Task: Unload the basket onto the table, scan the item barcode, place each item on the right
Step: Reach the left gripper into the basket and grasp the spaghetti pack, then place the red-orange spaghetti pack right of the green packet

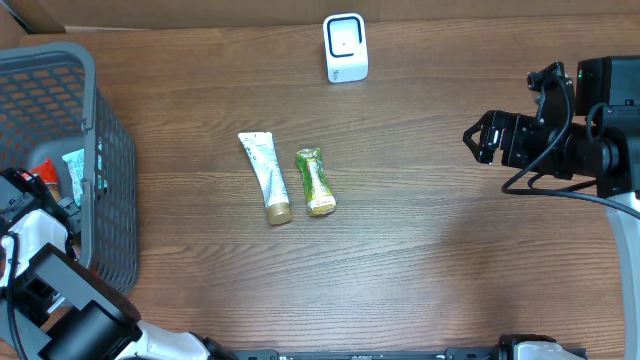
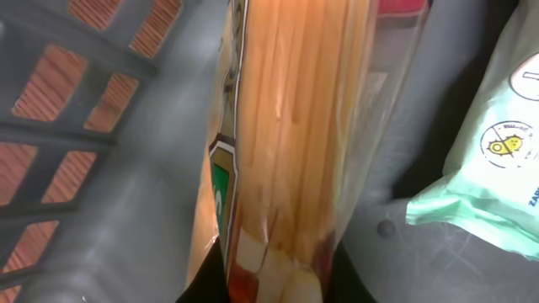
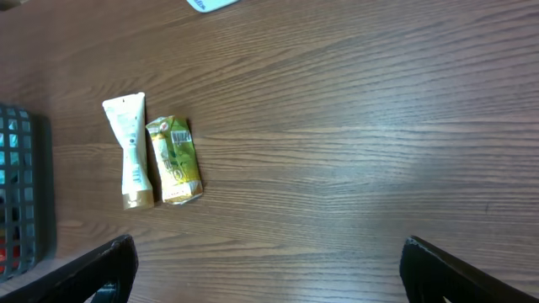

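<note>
Where the left arm reaches: inside grey basket (image 1: 110,200), at left edge of table (image 1: 420,260).
Left gripper (image 2: 278,293): closed on spaghetti pack (image 2: 303,126); its fingers hard to make out in wrist view.
Spaghetti pack: in basket, beside mint-green packet (image 2: 497,143); label mostly cut off.
Left arm: hides much of basket's contents from above.
Tube (image 1: 266,176): flat, mid-table, gold cap toward near edge.
Sachet (image 1: 316,182): green, just right of tube.
Scanner (image 1: 346,47): white, upright, far edge, well apart from basket.
Right gripper (image 1: 478,138): fingers wide apart, holding nothing, over table at right.
</note>
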`<control>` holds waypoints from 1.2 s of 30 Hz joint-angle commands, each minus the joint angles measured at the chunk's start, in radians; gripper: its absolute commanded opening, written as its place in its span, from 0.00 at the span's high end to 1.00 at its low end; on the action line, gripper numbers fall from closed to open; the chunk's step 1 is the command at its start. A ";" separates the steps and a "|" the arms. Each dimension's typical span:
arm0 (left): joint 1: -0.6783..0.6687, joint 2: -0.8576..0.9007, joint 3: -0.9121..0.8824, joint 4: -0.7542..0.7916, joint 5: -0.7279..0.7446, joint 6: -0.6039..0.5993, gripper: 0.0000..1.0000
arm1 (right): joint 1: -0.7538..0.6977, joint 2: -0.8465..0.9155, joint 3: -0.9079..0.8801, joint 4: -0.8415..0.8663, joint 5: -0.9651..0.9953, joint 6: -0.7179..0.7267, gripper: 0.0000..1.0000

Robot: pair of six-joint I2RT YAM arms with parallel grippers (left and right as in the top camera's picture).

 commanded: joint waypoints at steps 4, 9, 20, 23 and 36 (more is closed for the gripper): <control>-0.017 0.004 0.047 -0.079 0.020 -0.011 0.96 | -0.001 -0.002 0.023 0.008 0.005 -0.001 0.00; -0.062 -0.060 0.221 -0.146 0.019 -0.011 0.96 | -0.001 -0.002 0.023 0.017 0.005 -0.001 0.00; -0.194 -0.118 0.676 -0.341 0.020 0.032 0.96 | -0.001 -0.002 0.023 0.024 0.005 -0.001 0.00; -0.217 -0.138 0.837 -0.431 0.021 -0.021 0.96 | -0.001 -0.002 0.023 0.026 0.005 -0.001 0.00; -0.647 -0.245 1.107 -0.769 0.048 -0.399 0.96 | -0.001 -0.002 0.023 0.040 0.005 -0.001 0.00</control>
